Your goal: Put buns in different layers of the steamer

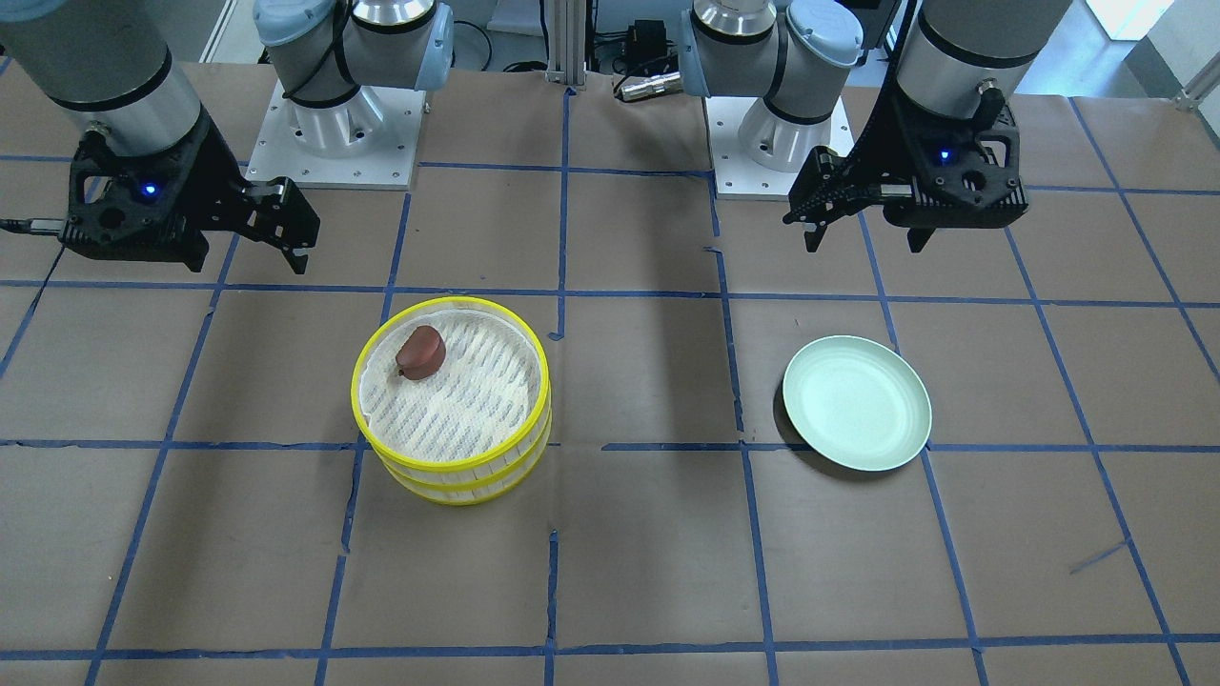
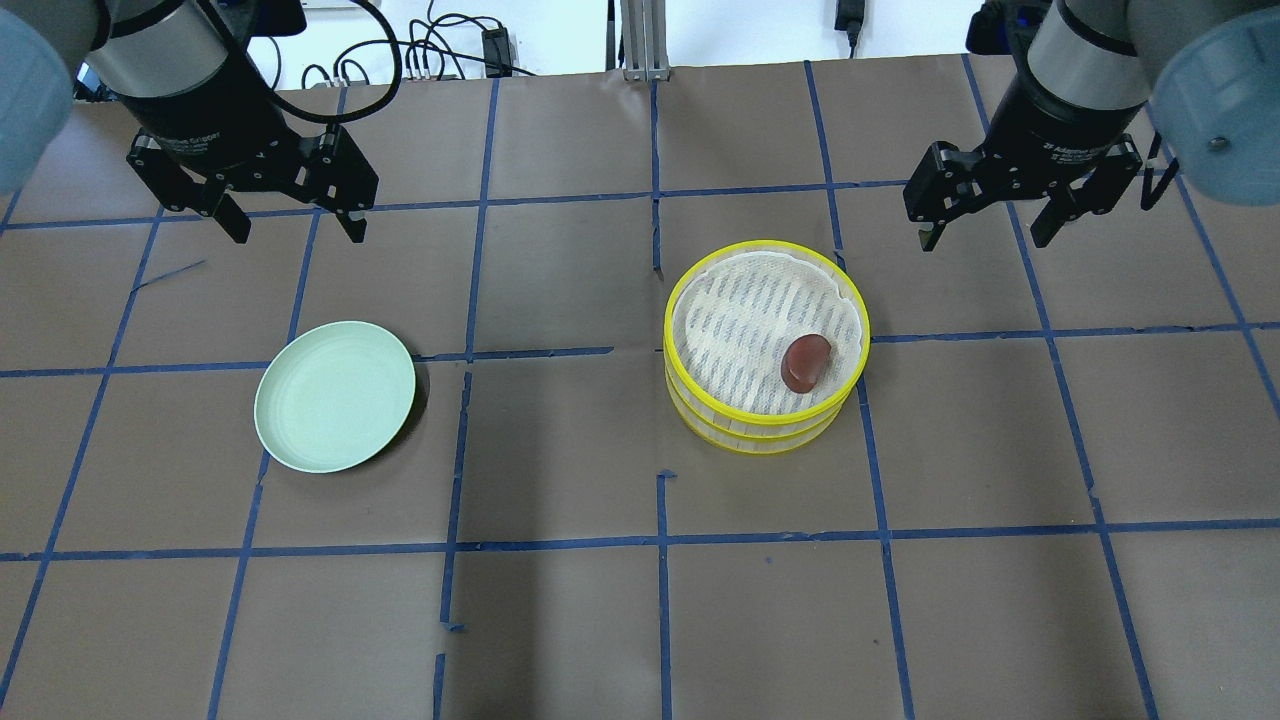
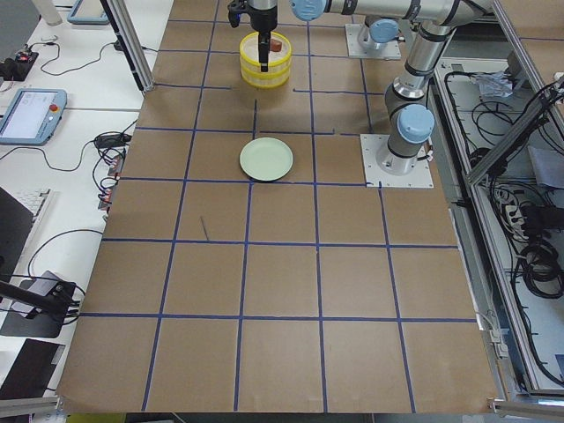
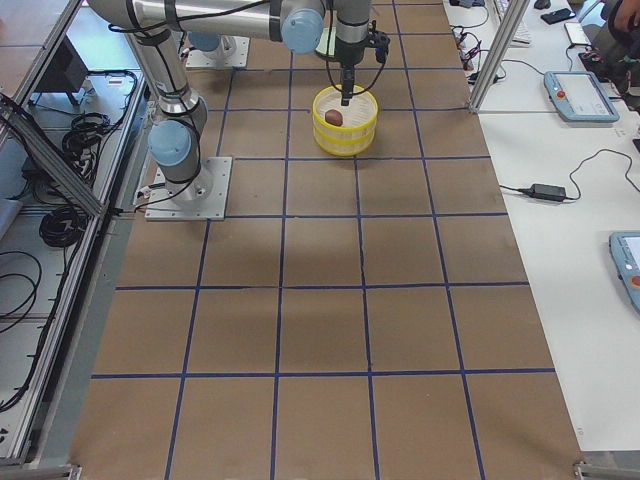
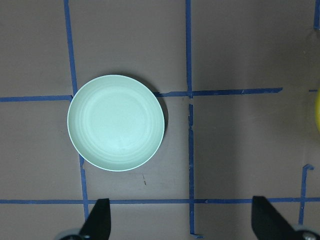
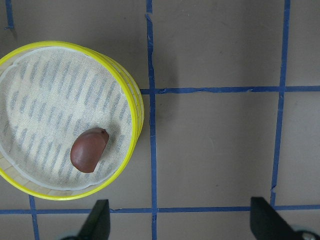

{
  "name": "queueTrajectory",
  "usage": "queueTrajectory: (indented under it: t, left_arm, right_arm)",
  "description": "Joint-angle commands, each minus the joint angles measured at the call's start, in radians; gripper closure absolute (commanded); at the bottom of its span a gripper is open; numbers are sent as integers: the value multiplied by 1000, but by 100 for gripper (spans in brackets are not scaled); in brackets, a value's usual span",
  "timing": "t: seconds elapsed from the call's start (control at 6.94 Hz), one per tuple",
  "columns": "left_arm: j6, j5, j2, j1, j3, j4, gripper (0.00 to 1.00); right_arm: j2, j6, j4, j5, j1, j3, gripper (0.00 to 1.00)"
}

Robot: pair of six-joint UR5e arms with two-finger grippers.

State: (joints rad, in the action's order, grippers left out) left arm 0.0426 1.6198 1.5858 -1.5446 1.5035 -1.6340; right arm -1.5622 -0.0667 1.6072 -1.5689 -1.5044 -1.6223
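Note:
The two-tier steamer (image 2: 765,345) with yellow rims stands stacked on the table; it also shows in the front view (image 1: 452,398) and the right wrist view (image 6: 65,120). The reddish-brown bun (image 2: 805,362) lies on the top tier's mesh liner, near the rim; it also shows in the front view (image 1: 420,352) and the right wrist view (image 6: 88,150). The white bun is hidden. My right gripper (image 2: 990,222) is open and empty, above the table beyond the steamer. My left gripper (image 2: 297,222) is open and empty, above the table beyond the plate.
A pale green plate (image 2: 334,395) sits empty on the left half of the table; it also shows in the left wrist view (image 5: 116,130). Blue tape lines grid the brown table cover. Both arm bases (image 1: 338,124) stand at the robot's side.

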Motion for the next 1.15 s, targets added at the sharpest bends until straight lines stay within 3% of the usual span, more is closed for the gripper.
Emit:
queueTrajectory:
  t: [0.0,1.01]
  left_arm:
    - [-7,-4,-6,-2,6,-1,0]
    - [-12,-5,-6,-5,3,6,0]
  right_arm:
    - [4,-1,10,0,-8,-2,0]
    - [7,-7,8,3,-36,-11,0]
